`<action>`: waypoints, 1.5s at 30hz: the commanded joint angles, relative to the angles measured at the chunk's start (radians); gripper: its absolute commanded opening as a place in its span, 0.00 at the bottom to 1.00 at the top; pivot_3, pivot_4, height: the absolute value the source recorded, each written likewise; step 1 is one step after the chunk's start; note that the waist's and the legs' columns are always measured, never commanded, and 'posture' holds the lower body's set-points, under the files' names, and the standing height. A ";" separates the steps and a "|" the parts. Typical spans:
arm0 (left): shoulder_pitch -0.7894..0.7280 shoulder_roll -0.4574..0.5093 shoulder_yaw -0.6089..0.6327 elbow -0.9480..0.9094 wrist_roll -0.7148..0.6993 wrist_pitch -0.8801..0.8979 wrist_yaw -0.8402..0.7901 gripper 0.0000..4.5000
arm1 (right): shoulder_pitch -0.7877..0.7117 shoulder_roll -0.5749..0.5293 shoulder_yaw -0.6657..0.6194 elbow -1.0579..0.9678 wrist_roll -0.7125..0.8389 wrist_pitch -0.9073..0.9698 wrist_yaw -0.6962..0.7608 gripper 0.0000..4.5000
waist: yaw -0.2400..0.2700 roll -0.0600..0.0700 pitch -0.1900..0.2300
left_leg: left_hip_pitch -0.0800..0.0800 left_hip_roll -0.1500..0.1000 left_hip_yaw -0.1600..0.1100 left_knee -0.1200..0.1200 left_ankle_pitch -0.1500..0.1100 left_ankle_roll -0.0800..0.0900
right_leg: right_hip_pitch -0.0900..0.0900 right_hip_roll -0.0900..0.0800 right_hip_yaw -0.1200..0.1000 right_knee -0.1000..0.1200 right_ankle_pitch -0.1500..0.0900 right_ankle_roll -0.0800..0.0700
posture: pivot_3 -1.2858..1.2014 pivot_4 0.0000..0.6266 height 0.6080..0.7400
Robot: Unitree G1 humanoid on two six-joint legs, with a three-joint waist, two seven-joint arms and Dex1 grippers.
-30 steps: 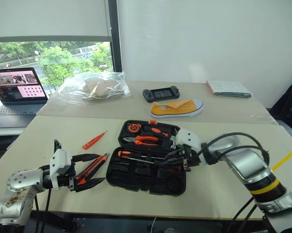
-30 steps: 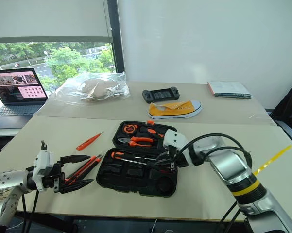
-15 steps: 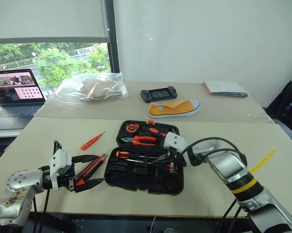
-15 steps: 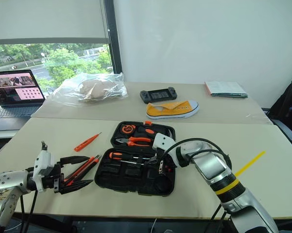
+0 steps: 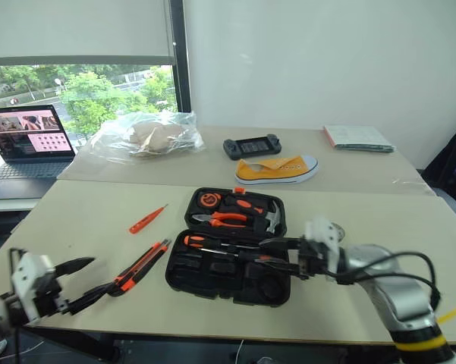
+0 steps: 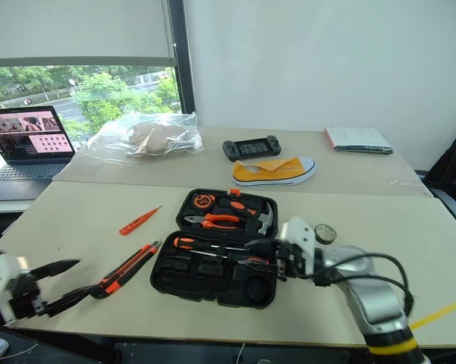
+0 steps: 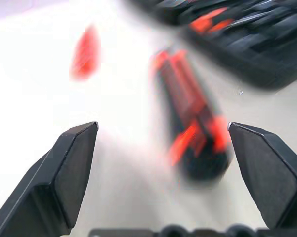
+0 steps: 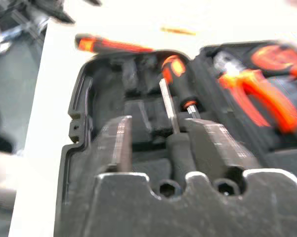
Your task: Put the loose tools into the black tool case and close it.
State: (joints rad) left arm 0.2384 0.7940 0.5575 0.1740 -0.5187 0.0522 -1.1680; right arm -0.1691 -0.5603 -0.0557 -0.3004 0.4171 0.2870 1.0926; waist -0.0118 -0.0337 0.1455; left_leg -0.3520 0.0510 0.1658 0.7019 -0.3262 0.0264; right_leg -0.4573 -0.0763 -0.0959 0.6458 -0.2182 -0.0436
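One black tool case (image 5: 228, 282), open. Inside it: one pair of orange-handled pliers (image 5: 221, 218), one hammer (image 5: 271, 218), one round orange tape measure or similar (image 5: 208, 199) (hard to tell exactly), and what looks like two black-and-orange screwdrivers (image 5: 212, 243), overlapping so the count is unsure. Loose on the near surface (image 5: 91, 220): one slim orange tester screwdriver (image 5: 147, 218), one orange-black utility knife (image 5: 140, 265). Two surfaces, pushed together. On the far surface (image 5: 212, 167): one yellow shoe (image 5: 277, 168), one black handheld console (image 5: 251, 145), one clear plastic bag (image 5: 146, 135) with something inside, one booklet stack (image 5: 357, 137). One laptop (image 5: 26, 142) at far left. Two robot hands: left hand (image 5: 80, 287), right hand (image 5: 277, 254).
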 commanded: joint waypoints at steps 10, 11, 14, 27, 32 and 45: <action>-0.289 0.006 -0.055 0.071 -0.012 0.165 0.155 1.00 | 0.155 0.081 -0.167 -0.051 0.123 -0.209 -0.092 0.99 | 0.019 -0.001 0.000 | 0.001 0.000 -0.001 0.001 0.004 -0.001 | 0.002 -0.001 0.001 0.002 0.003 -0.001 | 0.52 0.24 1.00; -0.350 0.012 -0.092 0.075 0.005 0.200 0.173 1.00 | 0.150 0.085 -0.167 -0.054 0.124 -0.209 -0.107 0.99 | 0.022 -0.001 0.000 | 0.001 0.000 -0.001 0.001 0.005 -0.001 | 0.002 -0.001 0.001 0.002 0.004 0.000 | 0.52 0.24 1.00; -0.524 0.019 -0.218 0.136 0.091 0.260 0.210 1.00 | 0.137 0.092 -0.163 -0.056 0.114 -0.218 -0.142 0.99 | 0.024 -0.002 -0.001 | 0.001 -0.001 -0.002 0.001 0.007 -0.002 | 0.002 0.000 0.001 0.002 0.007 -0.004 | 0.52 0.24 1.00; -1.023 -0.094 -0.512 0.724 0.363 0.148 0.194 1.00 | 0.158 0.078 -0.156 -0.110 0.115 -0.201 -0.211 0.99 | 0.002 -0.003 -0.001 | -0.001 -0.003 0.002 0.000 0.007 -0.002 | 0.000 0.005 0.001 0.000 0.006 -0.003 | 0.52 0.24 1.00; -1.048 -0.136 -0.533 0.812 0.398 0.093 0.162 0.74 | 0.188 0.066 -0.156 -0.145 0.115 -0.194 -0.229 1.00 | 0.006 -0.003 -0.001 | 0.000 -0.003 0.001 0.001 0.007 -0.001 | 0.001 0.003 0.001 0.002 0.006 -0.003 | 0.52 0.24 1.00; -1.069 -0.146 -0.427 0.809 0.293 -0.092 -0.024 0.11 | 0.245 0.019 -0.190 -0.197 0.153 -0.175 -0.252 1.00 | 0.005 -0.003 -0.001 | -0.001 -0.003 -0.001 0.003 0.007 -0.001 | 0.001 0.002 0.000 0.003 0.006 -0.003 | 0.52 0.24 1.00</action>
State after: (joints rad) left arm -0.8081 0.6428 0.0841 1.0351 -0.1636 -0.0039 -1.1194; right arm 0.0685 -0.5276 -0.2121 -0.4525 0.5374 0.1119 0.8422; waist -0.0069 -0.0371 0.1449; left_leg -0.3529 0.0485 0.1649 0.7052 -0.3187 0.0257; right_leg -0.4563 -0.0742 -0.0954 0.6486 -0.2122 -0.0462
